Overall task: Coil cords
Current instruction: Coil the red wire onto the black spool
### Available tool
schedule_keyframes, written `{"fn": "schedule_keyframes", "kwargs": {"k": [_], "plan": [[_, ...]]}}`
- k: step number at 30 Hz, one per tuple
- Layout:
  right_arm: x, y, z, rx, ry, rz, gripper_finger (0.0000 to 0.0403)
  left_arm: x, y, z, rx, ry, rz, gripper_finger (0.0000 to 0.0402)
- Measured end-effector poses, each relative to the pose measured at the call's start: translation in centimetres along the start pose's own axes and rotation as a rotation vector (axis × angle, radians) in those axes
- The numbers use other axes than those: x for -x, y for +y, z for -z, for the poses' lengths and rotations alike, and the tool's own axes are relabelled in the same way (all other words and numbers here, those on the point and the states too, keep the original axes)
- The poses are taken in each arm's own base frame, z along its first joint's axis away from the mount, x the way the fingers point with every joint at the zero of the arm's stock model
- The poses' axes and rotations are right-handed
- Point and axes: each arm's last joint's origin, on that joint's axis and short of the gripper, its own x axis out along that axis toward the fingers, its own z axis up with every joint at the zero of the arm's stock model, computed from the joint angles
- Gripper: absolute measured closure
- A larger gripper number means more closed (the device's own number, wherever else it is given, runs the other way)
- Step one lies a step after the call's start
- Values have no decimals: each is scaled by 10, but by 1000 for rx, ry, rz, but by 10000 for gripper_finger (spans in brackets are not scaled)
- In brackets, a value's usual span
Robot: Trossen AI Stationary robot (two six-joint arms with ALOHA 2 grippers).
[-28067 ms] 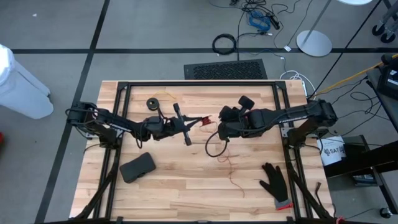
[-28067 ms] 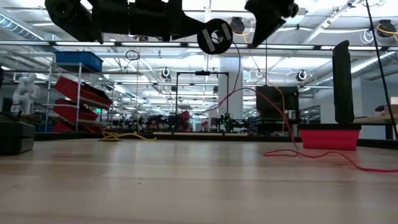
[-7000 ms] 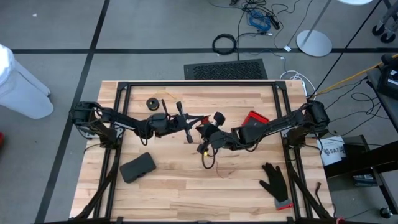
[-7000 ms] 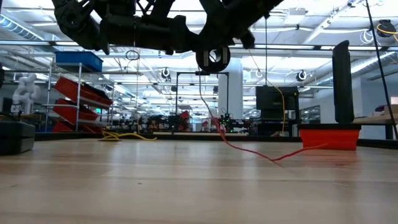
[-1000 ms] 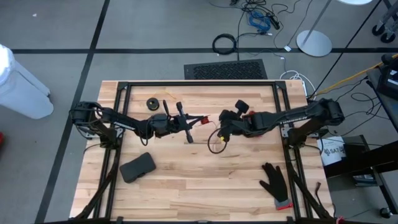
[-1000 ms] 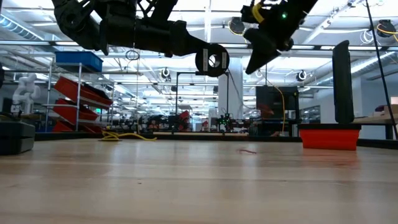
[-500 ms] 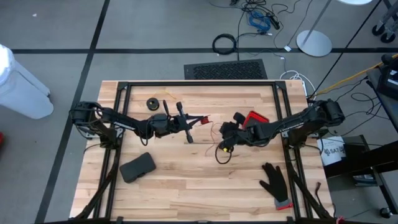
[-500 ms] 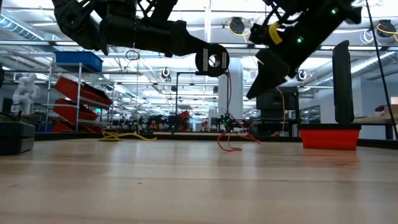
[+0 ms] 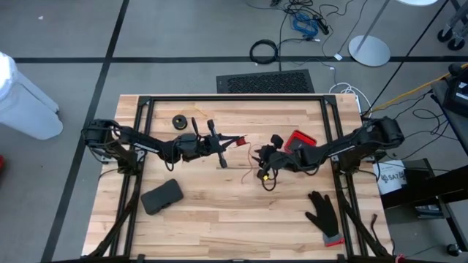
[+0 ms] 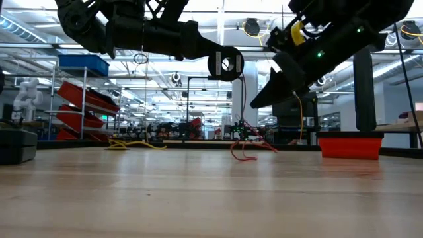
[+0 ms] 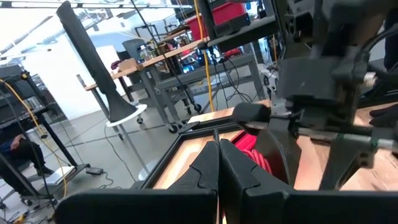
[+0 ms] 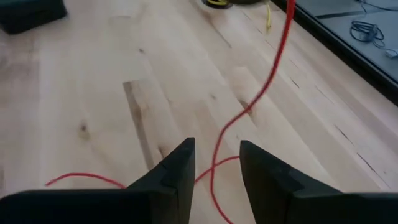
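My left gripper (image 9: pixel 232 141) is shut, high over the middle of the table, with a small black round spool (image 10: pixel 226 64) at its fingertips. The red cord (image 10: pixel 243 106) hangs from the spool down to the table, where its loose end lies in a small heap (image 10: pixel 247 151). My right gripper (image 9: pixel 262 167) hovers open just right of the spool, above the heap. In the right wrist view the red cord (image 12: pixel 273 68) runs through the gap between the fingers (image 12: pixel 177 171); I see no touch. The yellow-tan cord's spool (image 9: pixel 179 120) lies flat at the far left. My left gripper has the spool (image 10: pixel 226 64) at the free ends of its fingers, which come level from the table's left. The fingers themselves hide the place of contact. The spool is lifted clear, its flat face toward the near edge, and the red cord hangs slack below it.
A red tray (image 9: pixel 298 139) stands right of my right gripper. A black glove (image 9: pixel 322 213) lies near the front right corner and a dark flat pouch (image 9: pixel 162 196) at the near left. A black rail frame (image 9: pixel 234 98) runs along the table's edges.
My right gripper has opened and let go of the red cord. It has moved down and a little toward the near edge. The cord's loose part, lifted before, has dropped into a heap on the table below the spool.
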Motion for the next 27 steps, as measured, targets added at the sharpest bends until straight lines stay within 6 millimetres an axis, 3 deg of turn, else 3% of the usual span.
{"fn": "schedule_keyframes", "kwargs": {"k": [16, 19, 24, 27], "plan": [[-41, -8, 19, -47, 35, 47, 291, 0, 0, -1, 13, -8, 4, 401], [-43, -7, 21, -44, 39, 53, 313, 0, 0, -1, 13, -8, 4, 401], [-43, -7, 21, -75, 32, 45, 390, 0, 0, -1, 13, -8, 4, 401], [-44, -6, 16, -104, -3, 37, 397, 0, 0, -1, 13, -8, 4, 401]]}}
